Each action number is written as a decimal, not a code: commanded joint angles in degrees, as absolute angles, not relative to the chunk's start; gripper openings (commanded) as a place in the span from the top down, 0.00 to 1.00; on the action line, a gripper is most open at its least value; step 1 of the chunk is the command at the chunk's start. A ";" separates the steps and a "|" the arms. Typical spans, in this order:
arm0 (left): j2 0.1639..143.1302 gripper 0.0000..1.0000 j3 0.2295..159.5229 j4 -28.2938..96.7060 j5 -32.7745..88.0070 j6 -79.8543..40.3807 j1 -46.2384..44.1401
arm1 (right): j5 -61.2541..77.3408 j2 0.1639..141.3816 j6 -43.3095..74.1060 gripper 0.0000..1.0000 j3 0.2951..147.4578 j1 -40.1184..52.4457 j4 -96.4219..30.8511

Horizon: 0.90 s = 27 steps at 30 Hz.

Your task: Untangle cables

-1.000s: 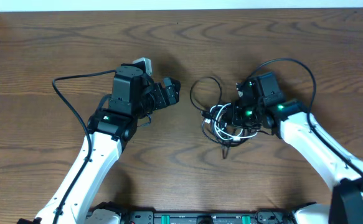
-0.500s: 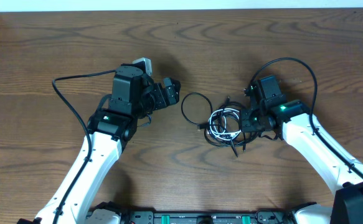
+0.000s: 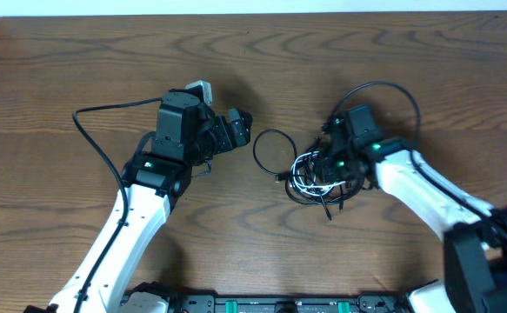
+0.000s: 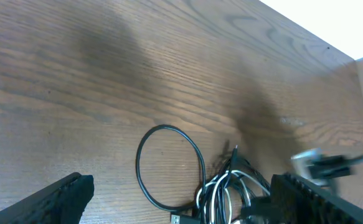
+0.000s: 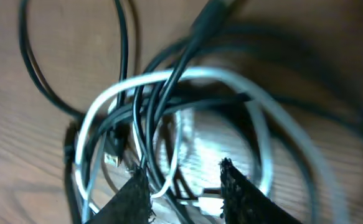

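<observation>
- Cables (image 3: pixel 314 174) lie in a knot on the table (image 3: pixel 79 61), right of centre, directly under the right gripper (image 5: pixel 184 190).
- Right jaws are part-way apart with cords crossing the gap. Nothing looks pinched, though the wrist view is blurred.
- Left gripper (image 3: pixel 240 128) is spread wide and empty, near the loose black loop (image 3: pixel 255 150).
- Step, as I judge it: pick one strand. Best to close on the white cable (image 5: pixel 137 81) alone, have the left gripper take the loop, then draw them apart slowly and low.
- The bundle has no clean axis. It spreads roughly left to right, loop toward the left arm, with one plug end (image 3: pixel 326 211) pointing toward the robot's base.
</observation>
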State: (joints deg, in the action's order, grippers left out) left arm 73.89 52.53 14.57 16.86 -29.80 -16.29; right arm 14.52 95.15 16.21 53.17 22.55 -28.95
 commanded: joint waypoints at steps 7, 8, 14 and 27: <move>74.11 0.03 53.95 14.52 17.50 -29.26 -16.36 | 13.37 101.01 19.90 0.98 53.67 24.38 -29.63; 74.11 0.03 53.95 14.52 17.50 -29.26 -16.36 | 12.60 101.01 19.90 0.99 53.67 24.38 -29.56; 74.11 0.03 53.95 14.52 17.50 -29.26 -16.36 | 12.80 100.66 19.84 0.99 54.61 24.21 -30.30; 74.11 0.03 53.95 14.52 17.50 -29.23 -16.36 | 17.69 95.33 18.63 0.99 61.73 24.21 -37.43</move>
